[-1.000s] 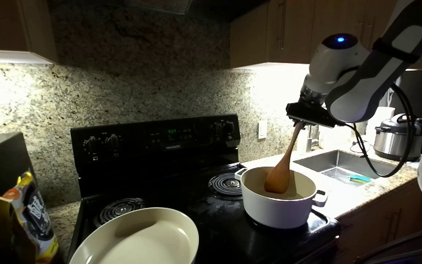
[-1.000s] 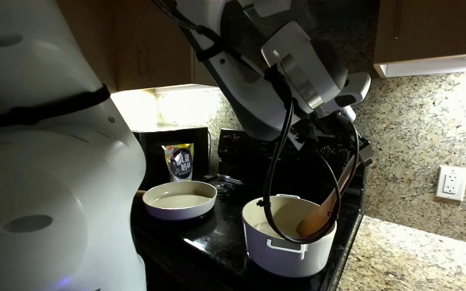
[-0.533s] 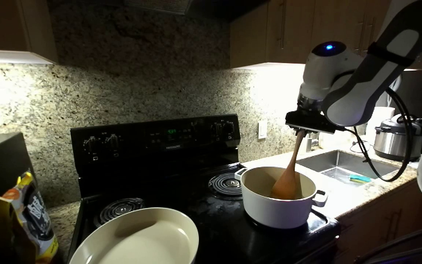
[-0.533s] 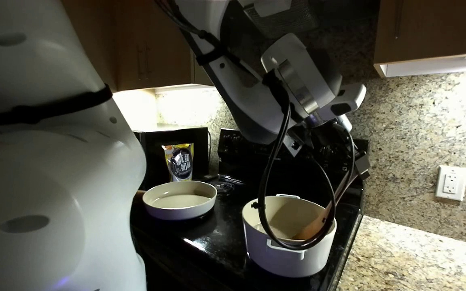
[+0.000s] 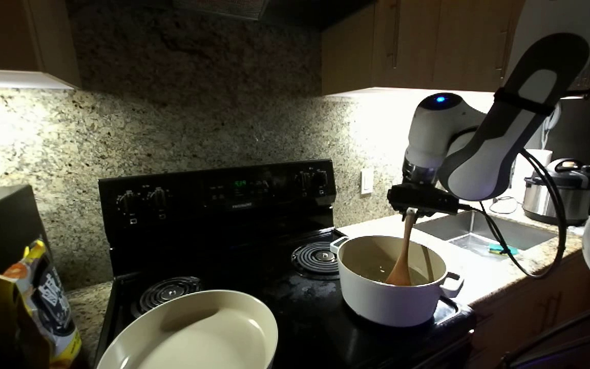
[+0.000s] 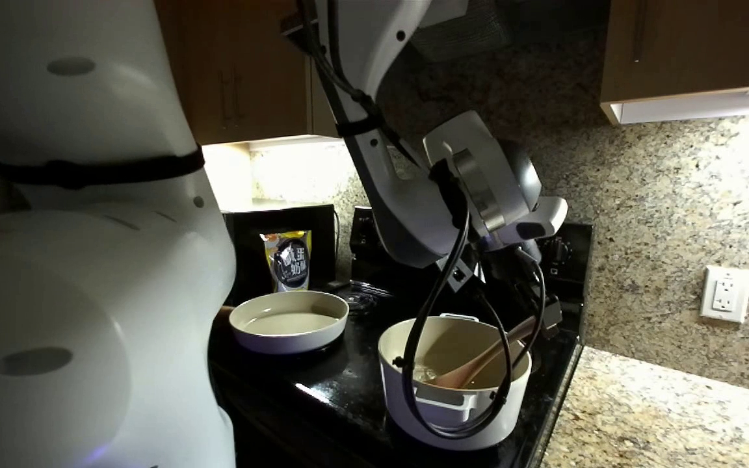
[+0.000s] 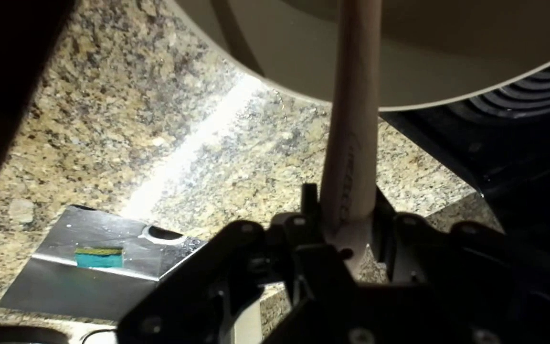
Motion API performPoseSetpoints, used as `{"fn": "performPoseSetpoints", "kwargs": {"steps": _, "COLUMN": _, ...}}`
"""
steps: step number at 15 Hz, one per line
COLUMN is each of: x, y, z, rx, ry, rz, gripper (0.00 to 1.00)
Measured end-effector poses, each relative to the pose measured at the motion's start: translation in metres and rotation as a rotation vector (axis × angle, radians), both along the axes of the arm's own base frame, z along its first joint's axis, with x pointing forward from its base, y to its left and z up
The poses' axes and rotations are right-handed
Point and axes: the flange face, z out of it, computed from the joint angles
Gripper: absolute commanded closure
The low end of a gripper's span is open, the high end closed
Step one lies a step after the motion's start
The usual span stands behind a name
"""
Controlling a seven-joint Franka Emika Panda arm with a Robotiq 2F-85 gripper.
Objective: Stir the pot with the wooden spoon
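Dropping lower, the fingers (image 7: pixel 309 203) are clasping the spoon (image 5: pixel 403 259) and the pot (image 5: pixel 390 303) below them is sliding, probably wanting gentler circles.

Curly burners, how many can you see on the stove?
2 show: one burner behind the dish, another burner beside the pot. More may be hidden under the dish and pot.

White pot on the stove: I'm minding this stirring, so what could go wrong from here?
The white pot has shifted slightly in the last half second, so pressure from the wooden spoon might slide it further. The pincer grips the spoon close to its handle's end, so it could twist or slip. In an exterior view the cable loop crosses in front of the pot and may snag it if lowered; whether they touch can't be told.
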Motion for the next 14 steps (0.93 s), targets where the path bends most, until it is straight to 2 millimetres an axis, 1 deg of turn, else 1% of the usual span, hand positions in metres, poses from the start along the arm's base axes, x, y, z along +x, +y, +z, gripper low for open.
{"fn": "performPoseSetpoints", "kwargs": {"steps": 2, "x": 0.003, "y": 0.001, "z": -0.005, "rx": 0.011, "ry": 0.009, "rz": 0.004, "gripper": 0.93}}
{"fn": "performPoseSetpoints", "kwargs": {"steps": 6, "x": 0.009, "y": 0.003, "z": -0.006, "rx": 0.018, "ry": 0.003, "rz": 0.014, "gripper": 0.93}}
{"fn": "performPoseSetpoints", "kwargs": {"steps": 8, "x": 0.013, "y": 0.003, "z": 0.000, "rx": 0.019, "ry": -0.014, "rz": 0.018, "gripper": 0.93}}
{"fn": "performPoseSetpoints", "kwargs": {"steps": 14, "x": 0.030, "y": -0.001, "z": 0.024, "rx": 0.022, "ry": -0.090, "rz": 0.005, "gripper": 0.93}}
